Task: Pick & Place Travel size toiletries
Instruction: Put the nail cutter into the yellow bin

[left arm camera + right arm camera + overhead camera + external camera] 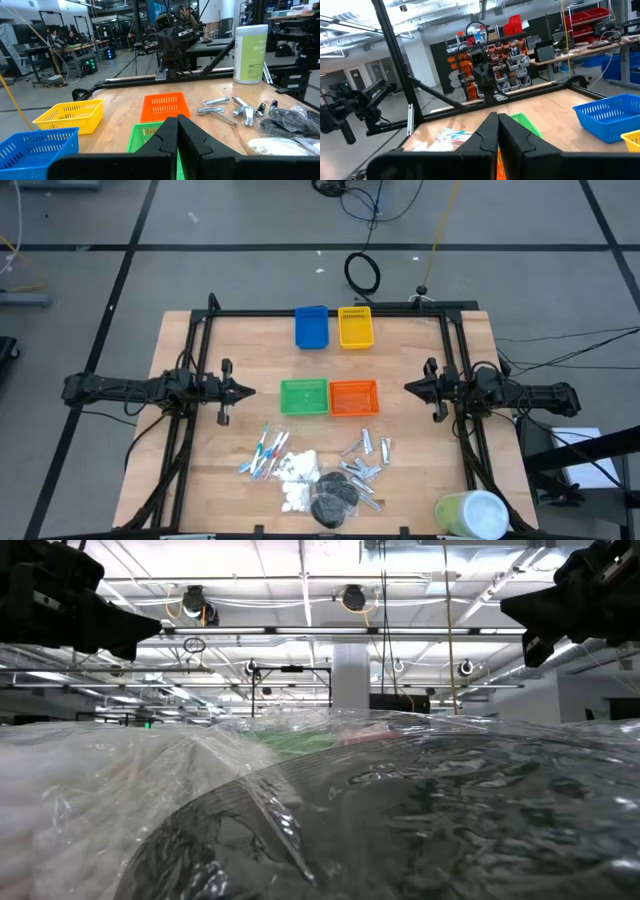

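A: Why are both arms hanging back?
B: Nothing is being picked yet. The left pincer [248,390] and right pincer [408,387] are sitting closed and empty, while the toiletries [315,470] are lying heaped near the worktop [420,480] front, below the bins [329,397].

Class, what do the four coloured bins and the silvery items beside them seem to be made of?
The bins, such as the orange bin and yellow bin, look like moulded plastic: slotted lattice walls, uniform bright colour, slight sheen. The silvery items look like polished metal, judging by bright glints, though foil-like plastic cannot be excluded.
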{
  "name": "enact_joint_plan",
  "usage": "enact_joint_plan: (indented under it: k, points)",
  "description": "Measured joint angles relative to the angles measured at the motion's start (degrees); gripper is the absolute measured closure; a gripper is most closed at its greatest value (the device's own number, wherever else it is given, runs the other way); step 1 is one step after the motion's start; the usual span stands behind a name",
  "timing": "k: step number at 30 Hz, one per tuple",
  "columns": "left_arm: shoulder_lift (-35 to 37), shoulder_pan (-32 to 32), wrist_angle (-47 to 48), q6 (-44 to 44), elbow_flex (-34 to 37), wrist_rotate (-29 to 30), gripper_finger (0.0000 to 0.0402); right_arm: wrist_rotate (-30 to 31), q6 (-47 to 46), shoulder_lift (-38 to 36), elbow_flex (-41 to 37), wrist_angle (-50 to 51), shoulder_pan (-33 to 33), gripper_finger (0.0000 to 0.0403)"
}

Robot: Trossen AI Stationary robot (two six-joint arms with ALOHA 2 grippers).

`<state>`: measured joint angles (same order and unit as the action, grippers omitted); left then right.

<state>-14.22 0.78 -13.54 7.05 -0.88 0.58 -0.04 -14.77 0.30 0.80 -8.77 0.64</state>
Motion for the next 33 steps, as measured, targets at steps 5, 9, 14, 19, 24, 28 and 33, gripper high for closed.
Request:
enact_joint_plan:
  k: [5,9,14,19,24,28,33]
  points:
    - [0.0,0.0,0.0,0.0,0.0,0.0,0.0396,-1.0,-0.9,0.4,0.0,-7.0,-0.1,0.0390]
    - [0.0,0.0,0.0,0.0,0.0,0.0,0.0396,-9.2,-2.5,2.3,1.5,-18.3,-2.6,0.0340]
    - [0.0,0.0,0.0,0.0,0.0,0.0,0.0396,-8.6,-1.0,10.8,9.0,-14.0,-10.3,0.0241]
    - [0.0,0.0,0.0,0.0,0.0,0.0,0.0396,3.5,2.3,28.0,20.1,-1.4,-20.6,0.0173]
    - [0.0,0.0,0.1,0.0,0.0,-0.1,0.0396,15.7,-7.5,48.4,35.0,21.5,-28.7,0.0172]
    - [0.0,0.0,0.0,0.0,0.0,-0.1,0.0396,17.9,-23.9,63.2,41.7,32.4,-31.9,0.0184]
    - [0.0,0.0,0.0,0.0,0.0,-0.1,0.0396,16.1,-39.2,77.8,43.6,29.0,-33.4,0.0190]
